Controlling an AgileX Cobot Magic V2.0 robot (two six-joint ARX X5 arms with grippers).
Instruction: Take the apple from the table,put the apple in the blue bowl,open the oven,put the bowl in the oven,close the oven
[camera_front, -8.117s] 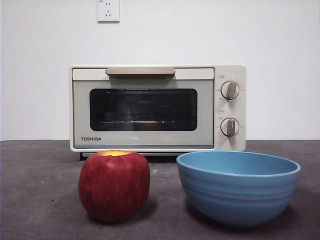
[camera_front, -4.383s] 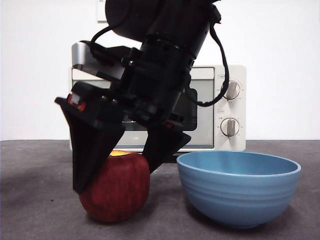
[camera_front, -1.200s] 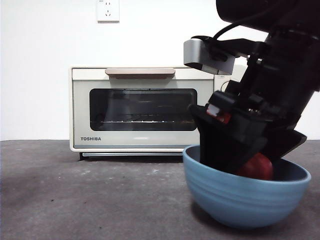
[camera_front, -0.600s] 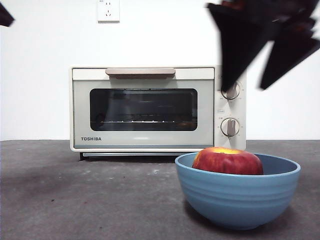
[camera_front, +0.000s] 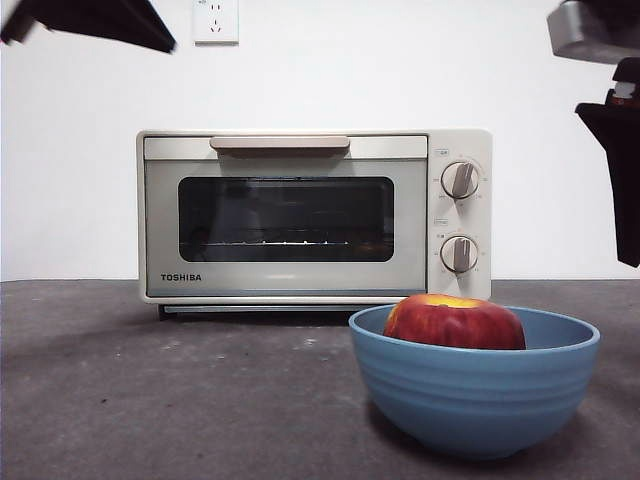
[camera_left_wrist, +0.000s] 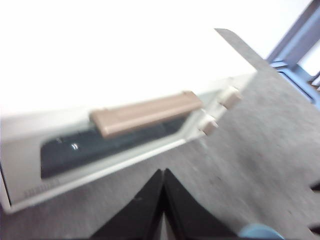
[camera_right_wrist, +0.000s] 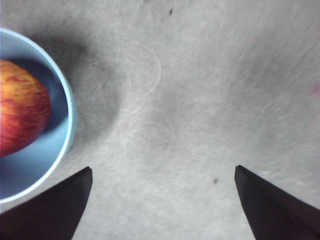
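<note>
Front view showed the dark red apple with a yellow-orange patch at its stem hollow (camera_front: 455, 322) sitting inside the round, deep, matte blue bowl (camera_front: 475, 396), its upper half rising above the rim. The bowl stood on the dark grey matte worktop (camera_front: 180, 400), in front of the knob end of the cream-beige Toshiba toaster oven (camera_front: 314, 215), whose dark glass door was closed under its taupe bar handle (camera_front: 280, 143). A white wall socket (camera_front: 216, 20) sat on the wall above the oven.

The right end effector (camera_right_wrist: 162, 205) hung above bare worktop just beside the bowl, its two black jaws spread wide apart and holding nothing. The left end effector (camera_left_wrist: 163, 200) was raised in front of the oven door, facing the handle, its jaws pressed together with nothing between them.
</note>
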